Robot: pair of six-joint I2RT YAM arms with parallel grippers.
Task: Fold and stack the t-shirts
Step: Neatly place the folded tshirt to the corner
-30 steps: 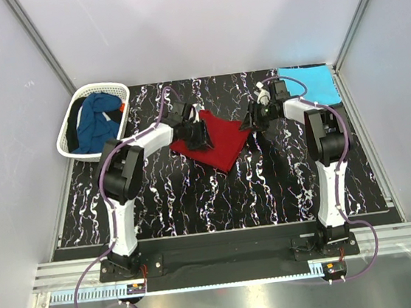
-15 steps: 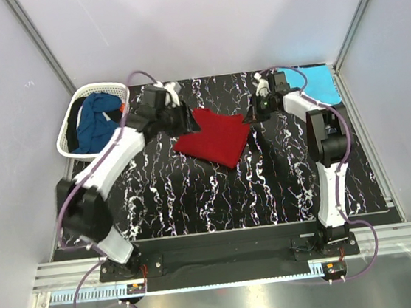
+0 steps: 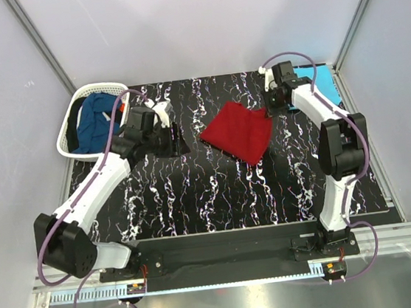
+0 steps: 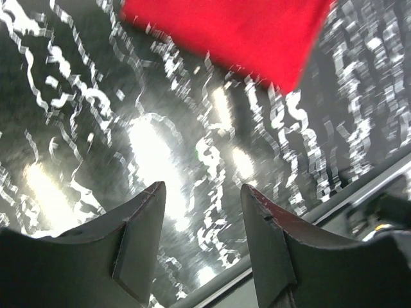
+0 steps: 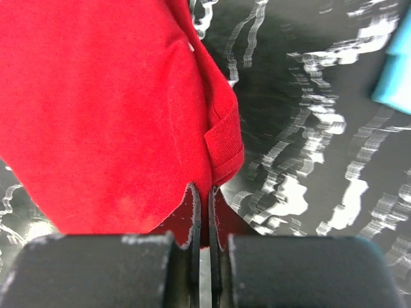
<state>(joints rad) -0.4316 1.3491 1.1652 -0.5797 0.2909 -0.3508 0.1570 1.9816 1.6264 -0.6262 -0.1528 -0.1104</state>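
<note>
The deep red t-shirt (image 3: pixel 237 131) lies folded on the black marbled table, right of centre. My right gripper (image 3: pixel 269 110) is shut on the red shirt's (image 5: pixel 109 109) far right edge, with the hem pinched between the right gripper's (image 5: pixel 202 190) jaws. Left of the shirt, my left gripper (image 3: pixel 178 138) hangs open and holds nothing. In its wrist view the left gripper (image 4: pixel 202 192) shows bare table between its fingers and the red shirt (image 4: pixel 225 29) ahead. The turquoise t-shirt (image 3: pixel 305 74) lies at the back right corner, partly behind the right arm. The dark blue t-shirt (image 3: pixel 96 122) sits bunched in the basket.
A white lattice basket (image 3: pixel 64 137) stands at the back left, close to the left arm. White walls close in the table on three sides. A corner of the turquoise cloth (image 5: pixel 398 77) shows right of the right gripper. The table's front rail (image 4: pixel 359 192) shows in the left wrist view.
My right gripper shut on the red shirt's edge and pulled it right, toward the turquoise shirt. My left gripper let go of the shirt, drew back to the left and opened wider.
</note>
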